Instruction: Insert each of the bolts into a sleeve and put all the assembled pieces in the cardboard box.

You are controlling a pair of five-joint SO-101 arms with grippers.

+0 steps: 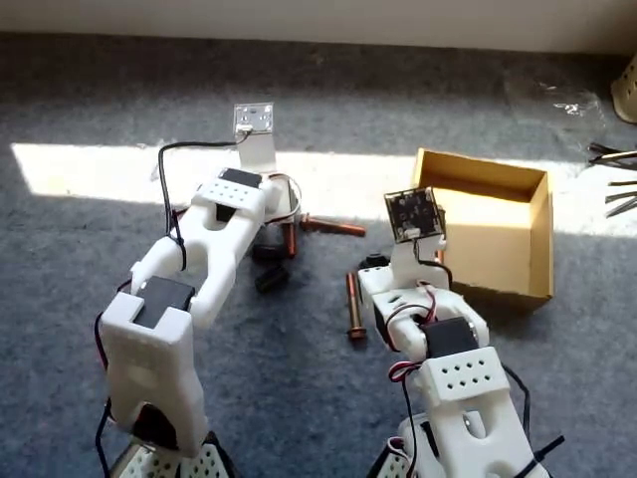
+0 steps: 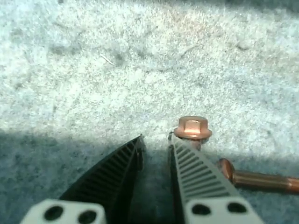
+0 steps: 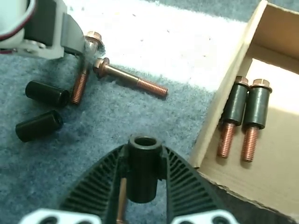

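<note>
My right gripper [image 3: 143,150] is shut on a black sleeve [image 3: 142,170], held well above the carpet beside the cardboard box [image 1: 537,234]. Two assembled bolt-and-sleeve pieces [image 3: 246,119] lie inside the box. My left gripper [image 2: 155,139] is low over the carpet, slightly open, with nothing between its fingers. A copper bolt's head [image 2: 192,128] sits just outside the tip of its pale finger. A second bolt [image 3: 131,80] lies flat next to it. A third bolt [image 1: 353,304] lies by my right gripper. Two loose sleeves [image 3: 42,109] rest near the left gripper.
Everything sits on grey carpet crossed by a sunlit band [image 1: 80,169]. Metal tools [image 1: 617,184] and a crumpled plastic wrap [image 1: 557,100] lie at the far right. The box's near wall [image 3: 219,102] stands close to my right gripper.
</note>
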